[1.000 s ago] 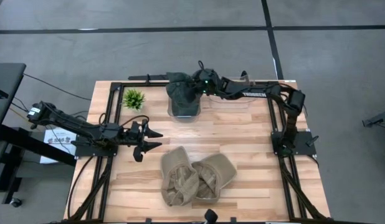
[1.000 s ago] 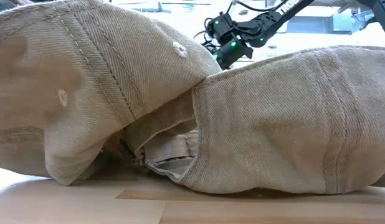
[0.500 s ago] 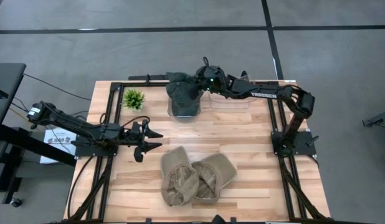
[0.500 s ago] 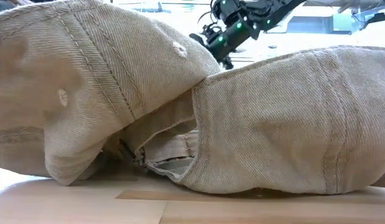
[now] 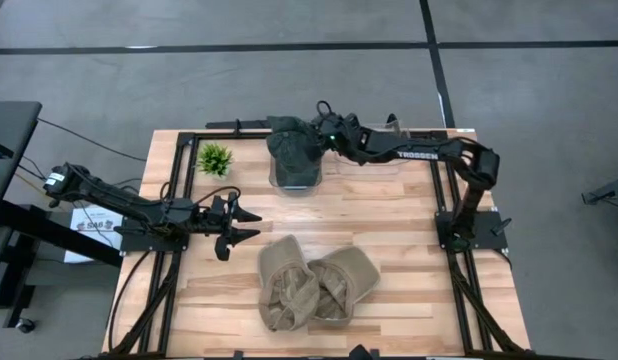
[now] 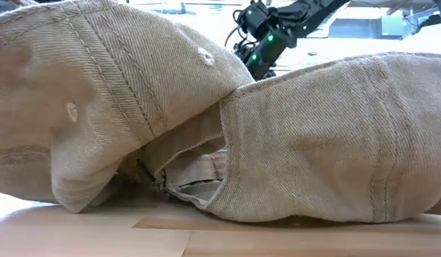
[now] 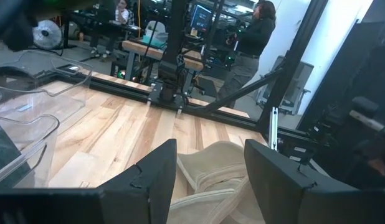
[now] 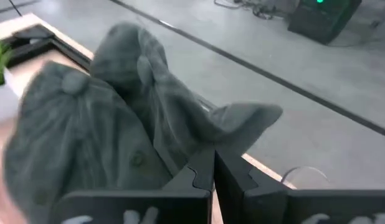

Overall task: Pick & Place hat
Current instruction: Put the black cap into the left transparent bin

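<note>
One dark hat [image 5: 292, 146], right end effector [image 5: 319, 131] touching

Black jointed arms [image 5: 409, 152], white lettering, green light

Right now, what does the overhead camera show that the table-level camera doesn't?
Only the high view shows the dark green hat over a clear bin, the small plant, the left gripper open and waiting at the table's left, and the whole wooden table. Only the low view shows the tan hats' stitching and eyelets close up. Both show the tan hats and the right gripper, shut on the green hat.
</note>
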